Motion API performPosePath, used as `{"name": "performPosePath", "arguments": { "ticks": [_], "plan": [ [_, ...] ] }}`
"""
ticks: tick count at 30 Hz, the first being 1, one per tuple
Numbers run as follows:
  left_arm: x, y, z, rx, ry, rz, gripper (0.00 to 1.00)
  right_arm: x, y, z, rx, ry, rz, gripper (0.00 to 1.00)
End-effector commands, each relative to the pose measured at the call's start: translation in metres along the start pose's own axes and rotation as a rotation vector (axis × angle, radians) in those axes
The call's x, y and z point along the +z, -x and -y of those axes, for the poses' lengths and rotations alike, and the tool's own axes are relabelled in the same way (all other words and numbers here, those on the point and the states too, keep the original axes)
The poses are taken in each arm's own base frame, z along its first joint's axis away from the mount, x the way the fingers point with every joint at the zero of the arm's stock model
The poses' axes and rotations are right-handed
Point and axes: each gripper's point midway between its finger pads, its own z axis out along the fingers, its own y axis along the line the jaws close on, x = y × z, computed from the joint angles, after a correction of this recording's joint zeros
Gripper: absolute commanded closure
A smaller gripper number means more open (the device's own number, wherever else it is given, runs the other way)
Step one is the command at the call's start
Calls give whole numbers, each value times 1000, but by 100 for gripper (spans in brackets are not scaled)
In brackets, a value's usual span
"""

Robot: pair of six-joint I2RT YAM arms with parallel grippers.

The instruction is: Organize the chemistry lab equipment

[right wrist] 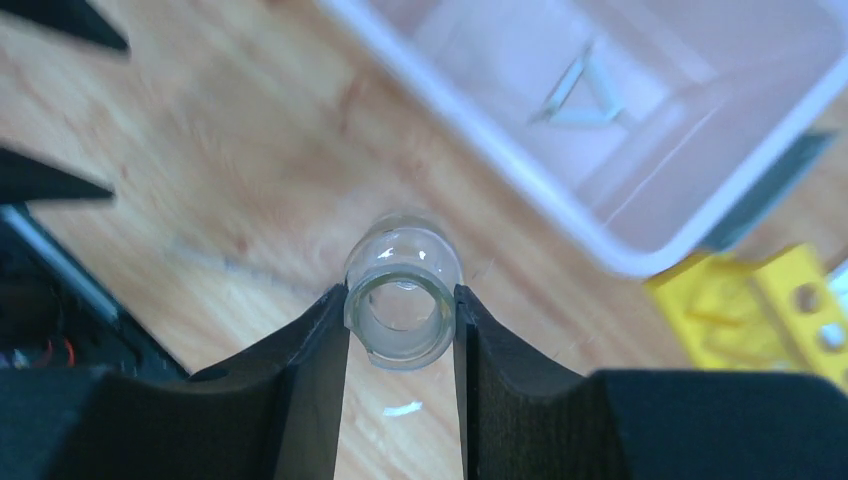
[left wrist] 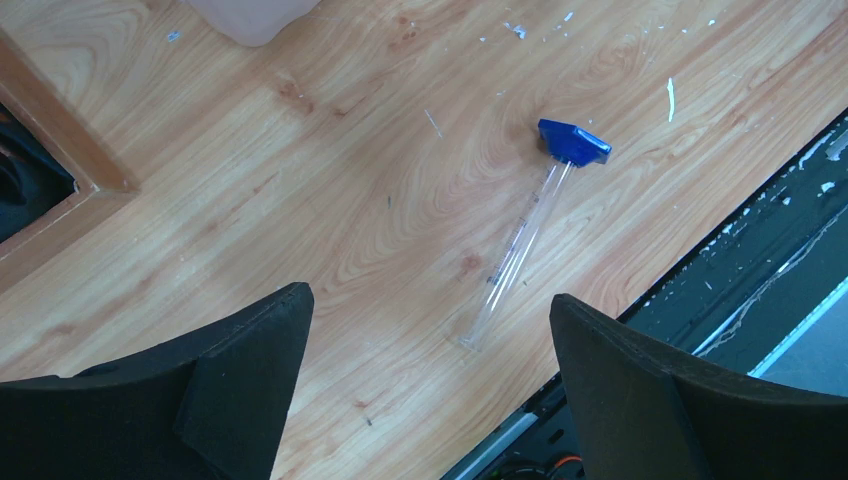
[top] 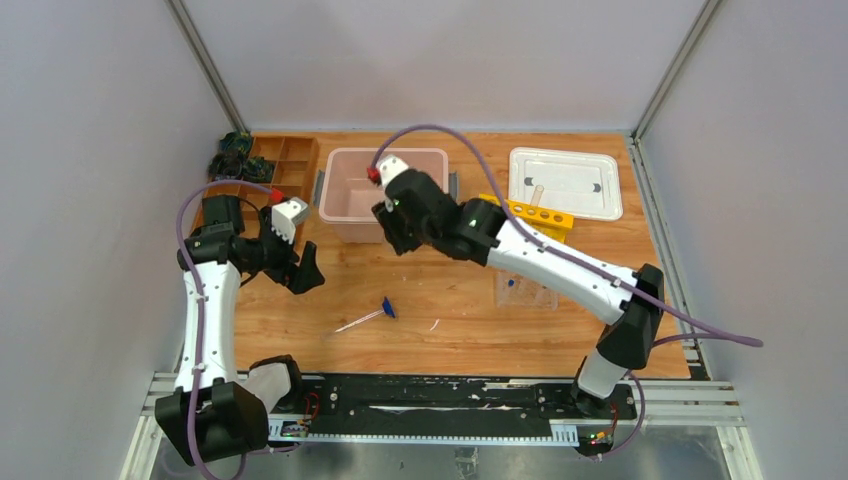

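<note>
A pale-walled enclosure surrounds the wooden worktop (top: 450, 300), and the job is judged to be only partly done. At the middle of the far edge a pale bin (top: 340, 205) is set, and the pale triangle (right wrist: 566, 88) is seen lying inside it, so that piece appears to be put away.

The right gripper (right wrist: 402, 300) is clamped on the tiny beaker (right wrist: 402, 275), held above bare wood just in front of the bin's near wall; its delivery is taken to be the step in hand.

The clear glass tube (left wrist: 520, 245), blue-capped at one end, lies flat near the middle of the near edge, untouched. The left gripper (left wrist: 430, 297) hangs above it with fingers wide apart and nothing between them, towards the left edge.

Towards the far right corner the yellow holed rack (top: 535, 213) stands with its holes apparently unfilled. The clear vial tray (top: 527, 290) sits nearer the right edge; a blue speck shows in it, but its contents cannot be made out. The tube, and probably vials, are judged to be left to sort.
</note>
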Motion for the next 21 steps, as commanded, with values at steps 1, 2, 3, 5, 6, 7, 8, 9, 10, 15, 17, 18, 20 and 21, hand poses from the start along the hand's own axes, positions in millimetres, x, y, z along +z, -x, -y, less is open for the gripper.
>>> {"name": "performPosePath", "arguments": {
  "ticks": [1, 2, 3, 5, 6, 7, 8, 9, 10, 15, 17, 18, 20, 21],
  "plan": [
    [0, -1, 2, 59, 0, -1, 4, -24, 50, 50, 6, -94, 70, 100],
    [1, -2, 2, 63, -4, -2, 3, -21, 57, 59, 17, -111, 74, 100],
    [1, -3, 2, 70, -6, -5, 2, -18, 63, 67, 29, -123, 78, 100],
    [2, -5, 3, 92, -3, -13, 0, -6, 70, 85, 51, -155, 68, 100],
    [2, -6, 3, 99, -1, -19, 0, 1, 72, 93, 56, -176, 60, 100],
    [2, -7, 3, 103, 2, -25, 0, 9, 71, 101, 60, -193, 42, 100],
    [2, -9, 3, 110, 6, -30, 0, 17, 71, 107, 63, -205, 27, 100],
    [2, -10, 3, 116, 10, -36, 0, 23, 74, 113, 64, -220, 26, 100],
    [3, -12, 2, 122, 14, -41, 0, 33, 70, 118, 65, -234, 5, 100],
    [3, -18, 0, 158, 22, -59, 0, 74, 44, 127, 46, -265, -88, 100],
    [5, -21, 1, 173, 14, -66, 0, 86, 34, 129, 37, -275, -119, 100],
    [7, -23, 2, 183, 7, -71, 0, 94, 27, 129, 32, -277, -138, 100],
    [10, -27, 5, 214, -8, -88, 0, 104, 18, 127, 34, -272, -160, 100],
    [12, -29, 7, 232, -17, -97, 0, 110, 12, 126, 33, -268, -173, 100]
  ]
}}
